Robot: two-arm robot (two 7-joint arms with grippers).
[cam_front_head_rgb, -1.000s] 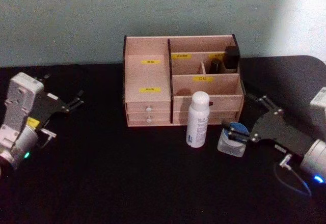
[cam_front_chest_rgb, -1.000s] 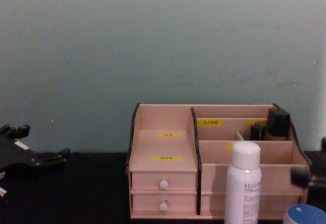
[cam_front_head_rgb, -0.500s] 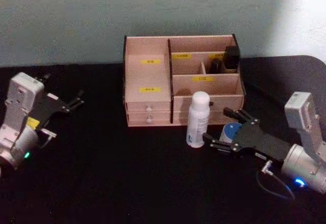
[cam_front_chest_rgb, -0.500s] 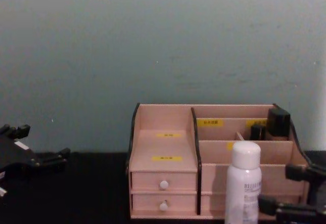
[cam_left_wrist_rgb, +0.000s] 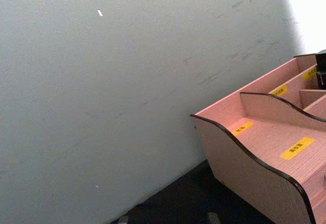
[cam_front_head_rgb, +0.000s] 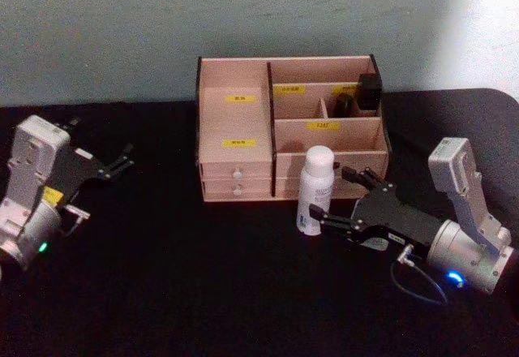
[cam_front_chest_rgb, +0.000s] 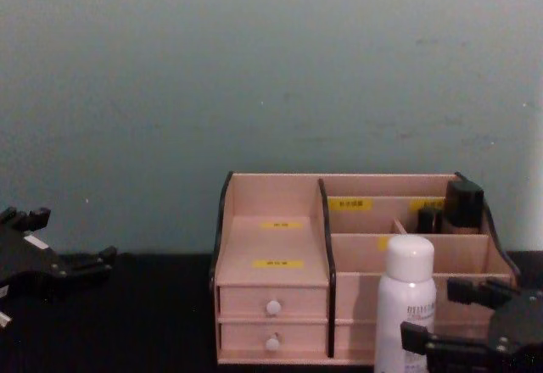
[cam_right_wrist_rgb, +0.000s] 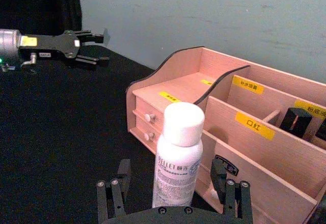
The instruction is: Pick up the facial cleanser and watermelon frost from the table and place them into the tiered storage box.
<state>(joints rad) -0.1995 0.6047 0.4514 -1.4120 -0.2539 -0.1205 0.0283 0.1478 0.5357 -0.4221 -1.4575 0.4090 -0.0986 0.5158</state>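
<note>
The tiered storage box [cam_front_head_rgb: 235, 122] is sitting at the middle of the table's [cam_front_head_rgb: 203, 284] back edge, with its white-knobbed drawers [cam_front_head_rgb: 237, 180] facing the robot. Two dark containers [cam_front_head_rgb: 366, 93] are standing in its rear right compartment.

A white bottle [cam_front_head_rgb: 316, 182] with a white cap is standing upright on the table, just in front of the right half of the box and outside every compartment.

The right gripper [cam_front_head_rgb: 328, 194] is reaching in low from the table's right side. Its jaws are spread wide, with one finger [cam_right_wrist_rgb: 113, 191] on each side of the bottle's lower body. The right wrist view is showing a gap between each finger and the bottle, so nothing is being held.

The left gripper [cam_front_head_rgb: 122, 161] is hovering near the table's left edge, well apart from the box. Its fingers are parted and are gripping nothing.
</note>
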